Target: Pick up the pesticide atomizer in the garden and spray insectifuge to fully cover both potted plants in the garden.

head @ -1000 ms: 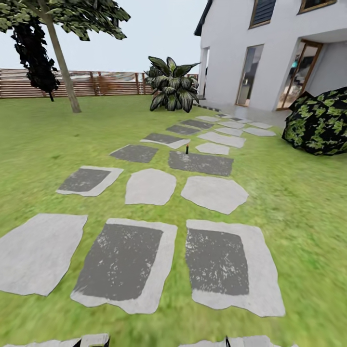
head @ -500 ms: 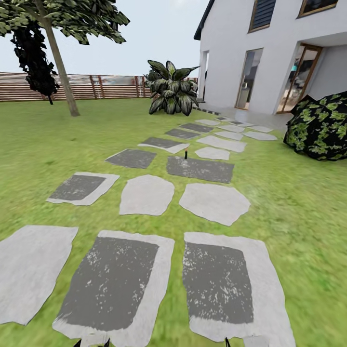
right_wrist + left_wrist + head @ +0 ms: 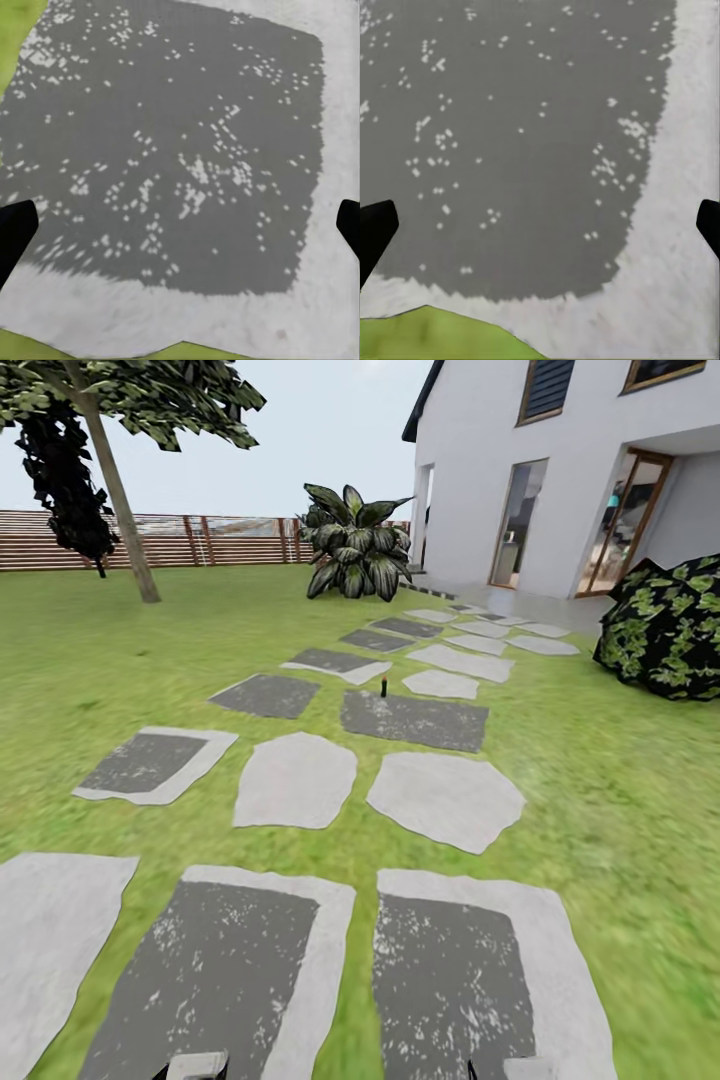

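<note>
- Compared with a second ago, the whole head view has slid: the near stones sit lower and larger in the frame and the fence line sits lower against the sky, so the camera has moved forward while the things themselves stay put.
- Head view: a path of stepping stones (image 3: 295,780) runs over the lawn (image 3: 620,800) toward a white house (image 3: 480,470).
- A small dark upright item, likely the atomizer (image 3: 383,686), stands on the far edge of a dark stone (image 3: 414,720) well ahead, midway up the path; it is too small to read any label.
- A broad-leaved striped plant (image 3: 356,550) stands beyond the path near the house corner, a tree (image 3: 115,470) rises at left before the slatted fence (image 3: 200,540), and a speckled bush (image 3: 668,625) sits at right.
- Small grey and dark parts of the robot poke in at the bottom edge.
- Left wrist view: the left gripper (image 3: 540,232) hangs over a dark speckled stone (image 3: 517,142) with a pale rim and a corner of grass; its black fingers (image 3: 373,229) sit at opposite edges, spread wide with nothing between.
- Right wrist view: the right gripper (image 3: 180,229) hangs over another dark stone (image 3: 180,142), its fingers (image 3: 15,225) likewise spread wide and empty.
- No writing is legible anywhere.
</note>
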